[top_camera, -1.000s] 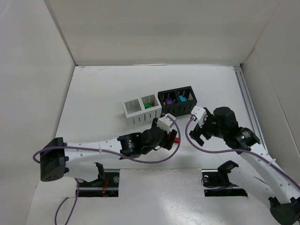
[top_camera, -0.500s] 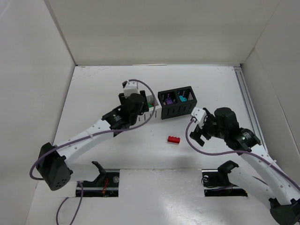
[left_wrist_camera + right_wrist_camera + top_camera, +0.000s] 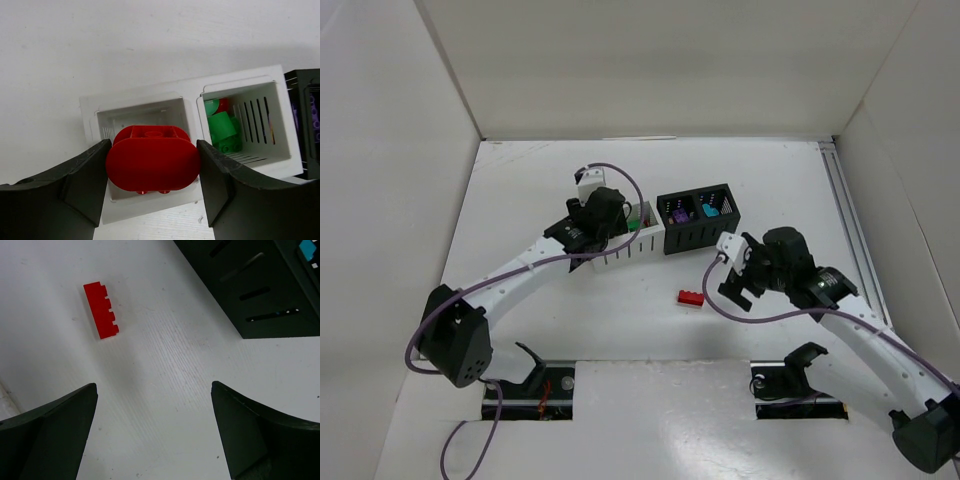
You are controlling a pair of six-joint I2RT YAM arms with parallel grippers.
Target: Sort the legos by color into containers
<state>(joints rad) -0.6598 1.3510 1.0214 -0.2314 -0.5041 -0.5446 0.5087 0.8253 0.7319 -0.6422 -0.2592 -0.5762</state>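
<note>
My left gripper (image 3: 602,232) is shut on a rounded red lego (image 3: 152,157) and holds it just above the left cell of the white container (image 3: 190,100). That container's right cell holds green legos (image 3: 222,130) and a red piece (image 3: 223,104). In the top view the arm hides the left cell of the white container (image 3: 638,243). A flat red lego (image 3: 691,298) lies on the table, also in the right wrist view (image 3: 101,310). My right gripper (image 3: 732,288) hangs open and empty just right of it. The black container (image 3: 698,217) holds a purple lego (image 3: 677,212) and a teal lego (image 3: 710,210).
The black container's slotted side (image 3: 260,295) fills the upper right of the right wrist view, close to the right gripper (image 3: 154,390). White walls enclose the table on the left, back and right. A rail (image 3: 845,215) runs along the right edge.
My left arm swung from beside the flat red lego up and left to the white container, carrying the rounded red lego. My right gripper edged left toward the flat red lego.
</note>
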